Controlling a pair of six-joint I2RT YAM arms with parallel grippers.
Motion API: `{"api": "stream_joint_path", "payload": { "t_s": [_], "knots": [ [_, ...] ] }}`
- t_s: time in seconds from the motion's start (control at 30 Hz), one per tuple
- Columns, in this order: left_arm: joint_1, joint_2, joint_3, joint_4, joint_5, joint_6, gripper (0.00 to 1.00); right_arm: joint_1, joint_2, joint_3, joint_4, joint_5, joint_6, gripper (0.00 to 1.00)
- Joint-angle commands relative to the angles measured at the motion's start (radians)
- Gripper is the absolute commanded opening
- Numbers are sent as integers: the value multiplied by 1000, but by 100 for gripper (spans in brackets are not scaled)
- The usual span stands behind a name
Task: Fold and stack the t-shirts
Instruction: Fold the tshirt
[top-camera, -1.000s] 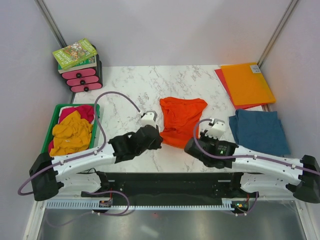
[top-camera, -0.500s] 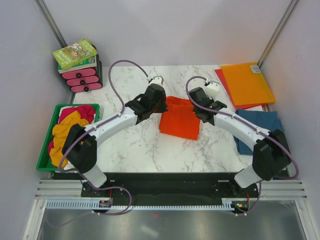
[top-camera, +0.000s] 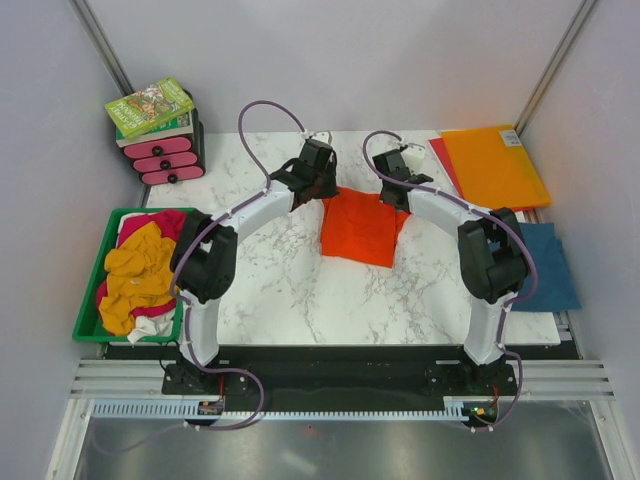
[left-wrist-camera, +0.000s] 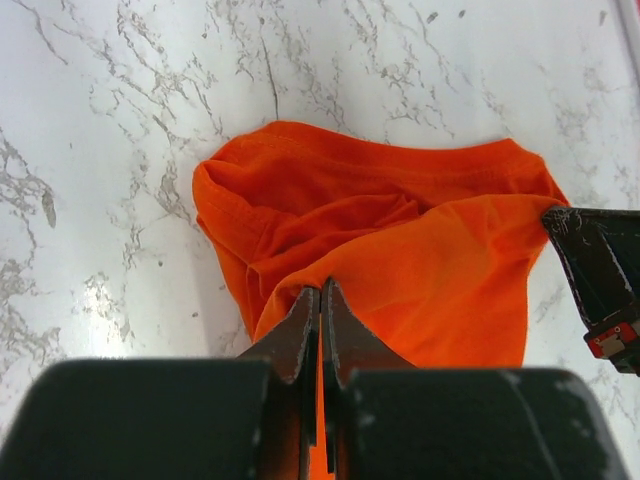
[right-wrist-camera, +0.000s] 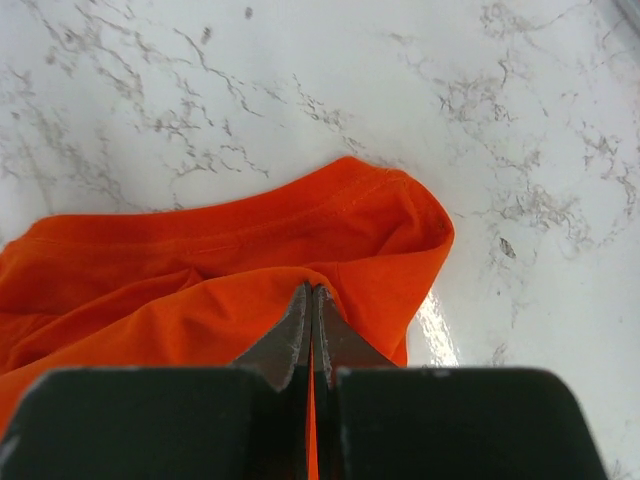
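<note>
The bright orange t-shirt (top-camera: 362, 226) lies folded in half at the middle of the marble table. My left gripper (top-camera: 322, 190) is shut on its far left corner, and my right gripper (top-camera: 396, 190) is shut on its far right corner. In the left wrist view the shut left gripper (left-wrist-camera: 320, 290) pinches an orange fold (left-wrist-camera: 420, 260). In the right wrist view the right gripper (right-wrist-camera: 311, 292) pinches the top layer of the orange shirt (right-wrist-camera: 200, 270). A teal-blue t-shirt (top-camera: 548, 262) lies flat at the right.
A green bin (top-camera: 108, 235) at the left holds mustard-yellow (top-camera: 135, 275), magenta and white tees. Orange and red folders (top-camera: 495, 165) lie at the back right. A pink drawer unit (top-camera: 160, 155) with books on top stands at the back left.
Both grippers have carried the near edge of the orange shirt away from me to its far edge, folding it in half. Both arms are now stretched far out.
</note>
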Motion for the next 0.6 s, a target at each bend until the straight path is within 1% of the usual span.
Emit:
{"api": "stream_joint_path", "payload": {
  "t_s": [0.0,0.1,0.13,0.17,0.2,0.23,0.27,0.3,0.37,0.4,0.47,0.5,0.53,0.57],
  "knots": [
    [17,74,89,-12,36,49,2,-22,59,41,51,-21,-14,0],
    [26,131,149,-50,9,48,3,-26,85,32,96,-23,-34,0],
    [29,140,187,-62,-2,43,9,-26,76,24,112,-24,-37,0],
    [30,143,200,-70,-23,40,28,-26,63,15,143,-29,-34,2],
    [30,134,203,-73,-37,39,36,-25,24,-14,162,-32,-34,16],
    [29,125,200,-73,-52,36,42,-16,2,-32,186,-27,-39,23],
    [30,99,199,-73,-80,34,50,-8,-21,-48,209,-21,-39,30],
    [30,88,195,-73,-88,32,54,-2,-53,-63,209,-12,-41,41],
    [30,44,177,-70,-94,29,60,18,-78,-71,197,-7,-41,50],
    [30,27,165,-70,-92,20,61,30,-99,-78,191,-1,-44,56],
    [26,4,113,-60,-67,5,62,55,-110,-89,180,-32,-42,56],
    [27,-14,91,-52,-47,-13,60,60,-115,-106,177,-44,-24,49],
    [26,-21,47,-35,-25,-24,56,69,-116,-118,185,-79,-12,34],
    [23,-22,21,-17,22,-33,40,70,-115,-131,192,-101,1,18]
  ]
}}
